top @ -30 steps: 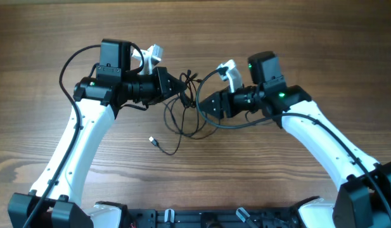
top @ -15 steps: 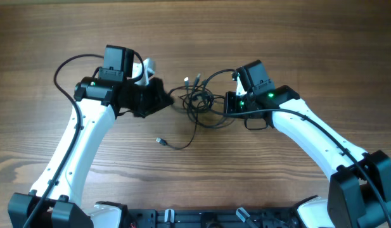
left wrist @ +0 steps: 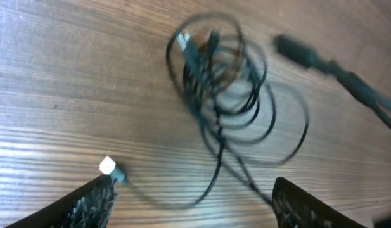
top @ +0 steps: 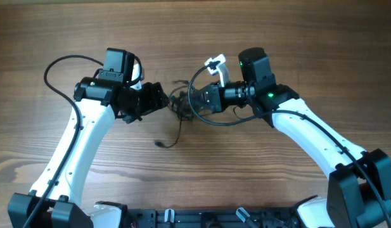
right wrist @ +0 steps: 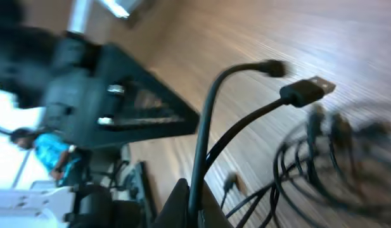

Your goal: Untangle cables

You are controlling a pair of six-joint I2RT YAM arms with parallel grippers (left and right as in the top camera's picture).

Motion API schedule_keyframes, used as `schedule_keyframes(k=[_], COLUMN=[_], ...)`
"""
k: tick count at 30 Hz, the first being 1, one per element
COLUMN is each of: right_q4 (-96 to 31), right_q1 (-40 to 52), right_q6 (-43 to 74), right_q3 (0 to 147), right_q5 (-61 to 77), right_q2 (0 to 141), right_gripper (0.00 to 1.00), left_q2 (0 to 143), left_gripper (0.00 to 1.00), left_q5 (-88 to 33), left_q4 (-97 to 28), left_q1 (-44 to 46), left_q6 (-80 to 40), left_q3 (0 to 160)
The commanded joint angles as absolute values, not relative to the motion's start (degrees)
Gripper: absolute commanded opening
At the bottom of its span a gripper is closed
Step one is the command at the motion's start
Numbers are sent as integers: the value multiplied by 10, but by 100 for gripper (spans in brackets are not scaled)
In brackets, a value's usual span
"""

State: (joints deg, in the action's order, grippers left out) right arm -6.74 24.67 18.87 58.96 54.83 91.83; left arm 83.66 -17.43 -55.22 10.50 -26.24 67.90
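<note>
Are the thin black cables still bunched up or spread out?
Bunched: the thin black cables lie in overlapping loops between the arms, one plug end trailing loose.

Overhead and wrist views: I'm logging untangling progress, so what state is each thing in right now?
Thin black cables: bunched in a tangle of overlapping loops on the wood table, not separated.
Small plug with a pale tip: loose, lying flat on the wood, apart from the tangle.
Left tool: open, fingers spread wide, gripping nothing.
Right tool: apparently shut on two cable strands, their plug ends lifted.
</note>
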Motion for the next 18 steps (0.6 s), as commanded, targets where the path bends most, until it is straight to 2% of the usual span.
schedule_keyframes(k=[1, 2, 4, 5, 8, 9, 10, 12, 13, 18], right_q4=[-24, -22, -51, -93, -241, -271, -303, -345, -346, -347], right_q1=[247, 247, 247, 247, 247, 247, 247, 247, 247, 247], right_q6=[248, 272, 373, 432, 511, 511, 511, 509, 492, 420], right_q3=[591, 591, 591, 591, 591, 591, 591, 591, 591, 591], right_q5=[570, 540, 395, 318, 149, 117, 81, 35, 32, 34], right_q2=[924, 924, 924, 924, 924, 924, 924, 924, 924, 924], right_gripper=[4, 4, 4, 4, 5, 11, 27, 68, 80, 82], left_q2=[830, 830, 833, 837, 850, 856, 863, 879, 886, 937], left_gripper=[84, 84, 83, 83, 83, 83, 83, 83, 84, 82], left_q5=[-186, -186, -186, -186, -187, -186, -186, -198, -211, -220], left_q4=[-543, -543, -543, -542, -542, -541, -539, -526, -516, -442], left_q1=[105, 105, 107, 107, 108, 111, 116, 129, 136, 193], left_q6=[-269, -275, -290, -309, -340, -342, -344, -352, -352, -352], left_q3=[681, 681, 681, 679, 668, 664, 660, 648, 644, 640])
